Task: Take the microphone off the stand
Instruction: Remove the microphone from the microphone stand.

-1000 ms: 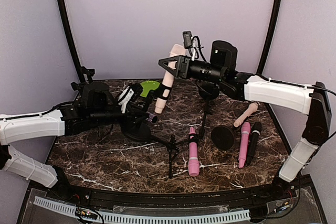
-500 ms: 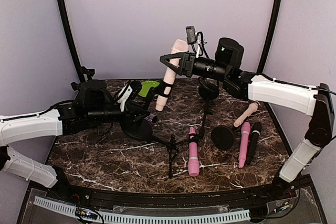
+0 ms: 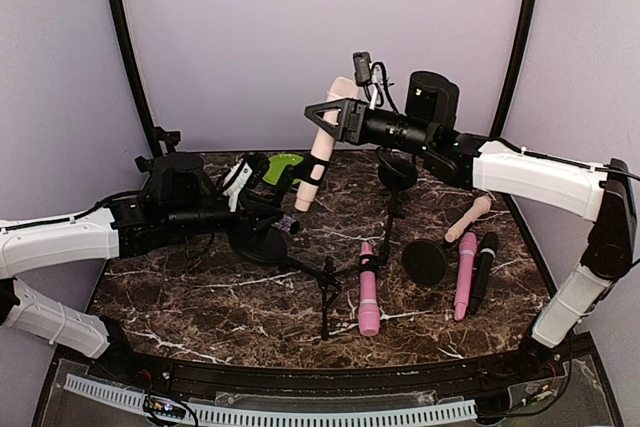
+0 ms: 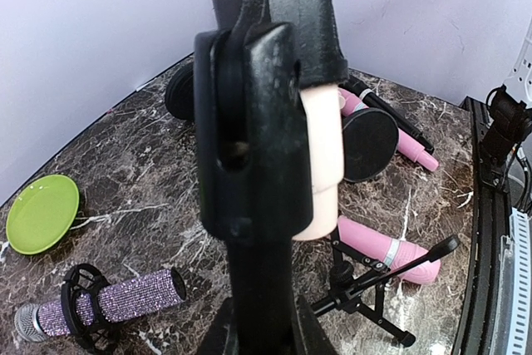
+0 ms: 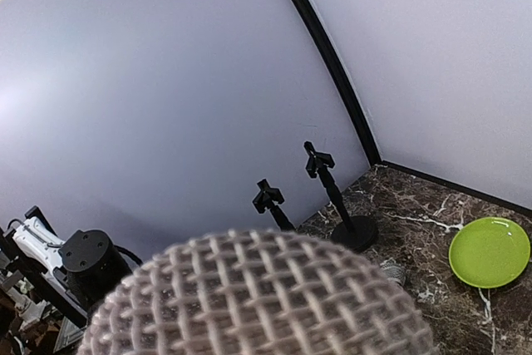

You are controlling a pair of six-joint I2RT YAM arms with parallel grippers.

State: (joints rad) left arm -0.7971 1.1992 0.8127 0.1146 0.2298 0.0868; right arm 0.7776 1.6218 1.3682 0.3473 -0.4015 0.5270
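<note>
Microphone (image 3: 316, 157) (beige, aloft) sits clamped in right claw (image 3: 325, 118); left claw (image 3: 272, 214) tightly pinches stand (image 4: 249, 205).

Left arm (image 3: 60, 237): white forearm stretched low over the dark marbled worktop (image 3: 200, 297) from its left edge, wrist level. Left gripper (image 3: 265, 202) clamped narrow on the thin black stand (image 3: 262, 245). Right arm (image 3: 530, 177): elbow at the worktop's right edge, forearm raised toward its back. Right gripper (image 3: 325, 119) pinches the beige microphone (image 3: 318, 157) near its head, well above the worktop.
</note>
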